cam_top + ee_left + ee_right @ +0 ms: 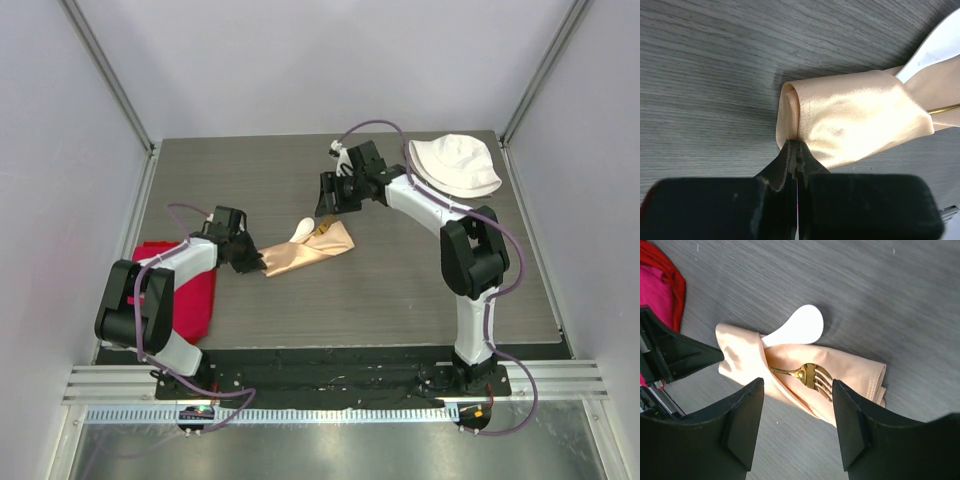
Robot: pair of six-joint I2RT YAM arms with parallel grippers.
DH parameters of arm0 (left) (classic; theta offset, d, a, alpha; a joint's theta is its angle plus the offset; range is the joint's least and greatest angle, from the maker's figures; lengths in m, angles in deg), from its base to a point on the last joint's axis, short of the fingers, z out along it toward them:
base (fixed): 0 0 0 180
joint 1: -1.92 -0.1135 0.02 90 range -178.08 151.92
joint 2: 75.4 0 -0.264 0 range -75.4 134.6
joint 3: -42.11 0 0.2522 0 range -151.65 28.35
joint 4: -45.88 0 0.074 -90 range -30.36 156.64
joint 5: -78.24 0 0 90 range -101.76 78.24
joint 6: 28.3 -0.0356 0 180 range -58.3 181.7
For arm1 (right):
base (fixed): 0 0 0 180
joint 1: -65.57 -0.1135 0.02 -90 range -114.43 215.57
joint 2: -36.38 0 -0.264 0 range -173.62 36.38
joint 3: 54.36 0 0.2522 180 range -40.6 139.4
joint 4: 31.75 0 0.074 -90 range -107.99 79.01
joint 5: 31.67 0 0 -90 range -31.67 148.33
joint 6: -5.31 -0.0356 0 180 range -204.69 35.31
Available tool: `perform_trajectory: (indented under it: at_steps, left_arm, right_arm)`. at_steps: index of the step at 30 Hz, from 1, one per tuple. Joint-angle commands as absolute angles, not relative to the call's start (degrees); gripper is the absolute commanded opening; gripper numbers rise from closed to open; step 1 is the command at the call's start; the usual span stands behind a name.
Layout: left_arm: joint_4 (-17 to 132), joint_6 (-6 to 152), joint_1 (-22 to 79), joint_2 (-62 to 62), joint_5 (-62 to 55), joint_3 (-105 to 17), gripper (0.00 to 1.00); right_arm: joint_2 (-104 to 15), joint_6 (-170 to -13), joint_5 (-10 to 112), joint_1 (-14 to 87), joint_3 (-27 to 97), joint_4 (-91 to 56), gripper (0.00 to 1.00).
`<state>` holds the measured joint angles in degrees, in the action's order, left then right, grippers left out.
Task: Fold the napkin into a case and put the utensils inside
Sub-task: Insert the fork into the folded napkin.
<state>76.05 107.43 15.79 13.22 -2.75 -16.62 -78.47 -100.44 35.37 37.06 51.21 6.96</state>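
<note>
the case [305, 255] is lying mid desk [400, 290], already folded into a narrow peach strip. the left hand [796, 155] is pinching its left end, jaws closed tight on the fold. the right hand [797, 384] is hovering just above the case, jaws standing wide with nothing between them. the fork [812, 376] is sitting in the fold, tines showing and handle running under the flap. the spoon [797, 326] is tucked in beside it, its wide white end poking out the top edge. looks like the step in hand is finishing the utensil insert. next move is probably calling for the right hand going down to close briefly on the fork and the left keeping its pinch without dragging the fold open.
</note>
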Motion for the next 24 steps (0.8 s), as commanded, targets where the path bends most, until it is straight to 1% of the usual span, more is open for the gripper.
perform_trajectory:
  at_steps: [1, 3, 4, 5, 7, 9, 12, 17, 20, 22, 24]
  left_arm:
    - [76.96, 105.91, 15.99, 11.61, -2.89, -17.17, 0.00]
    - [77.40, 105.73, 16.16, 11.44, -2.89, -17.35, 0.00]
    - [77.40, 105.47, 16.07, 11.35, -2.89, -17.26, 0.00]
    - [77.49, 105.38, 16.07, 11.26, -3.15, -17.18, 0.00]
    - [77.49, 105.20, 16.16, 11.26, -3.15, -17.09, 0.00]
    - [77.40, 105.20, 16.07, 11.35, -3.06, -17.09, 0.00]
    - [77.05, 105.55, 16.07, 11.09, -3.06, -16.48, 0.00]
    - [77.13, 105.47, 16.16, 10.73, -3.06, -16.12, 0.00]
    - [77.13, 105.38, 16.07, 11.00, -2.98, -16.29, 0.00]
    - [76.79, 105.46, 16.16, 11.43, -2.63, -16.47, 0.00]
    - [76.61, 105.64, 16.16, 11.70, -2.54, -16.47, 0.00]
  right_arm:
    - [-81.74, -95.15, 35.85, 36.66, 58.35, 11.52, 0.60]
    - [-80.71, -96.02, 35.22, 36.48, 57.32, 11.28, 0.57]
    - [-79.82, -96.55, 34.87, 36.57, 53.48, 8.40, 0.57]
    - [-79.29, -96.99, 34.87, 36.57, 52.23, 7.77, 0.57]
    - [-78.94, -97.08, 34.78, 36.57, 50.81, 7.23, 0.52]
    - [-79.02, -96.82, 36.00, 36.66, 50.37, 7.23, 0.52]
    - [-80.07, -95.42, 37.94, 36.92, 51.24, 6.71, 0.56]
    - [-83.50, -93.13, 41.19, 37.01, 53.44, 8.46, 0.54]
    - [-85.69, -92.08, 41.90, 36.92, 54.32, 8.81, 0.52]
    - [-86.75, -91.64, 42.07, 36.92, 55.20, 9.16, 0.47]
    - [-87.55, -91.55, 41.99, 36.92, 55.73, 9.08, 0.45]
